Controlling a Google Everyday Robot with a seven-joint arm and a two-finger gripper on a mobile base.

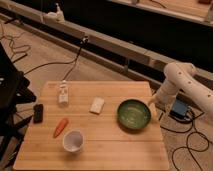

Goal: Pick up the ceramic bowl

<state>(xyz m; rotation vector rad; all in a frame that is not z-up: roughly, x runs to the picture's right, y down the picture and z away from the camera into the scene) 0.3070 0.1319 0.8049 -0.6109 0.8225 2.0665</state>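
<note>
The ceramic bowl [134, 114] is wide and round with a glossy green inside and a darker rim. It sits on the right side of the wooden table [115, 145]. My white arm comes in from the right. My gripper [151, 100] is at the table's right edge, just beside the bowl's upper right rim. It holds nothing that I can see.
A white cup [73, 141] stands near the front left, with an orange carrot [60, 127] beside it. A white block [97, 105], a small bottle [63, 93] and a black object [37, 113] lie farther back. Cables and a blue box [178, 109] are on the floor at right.
</note>
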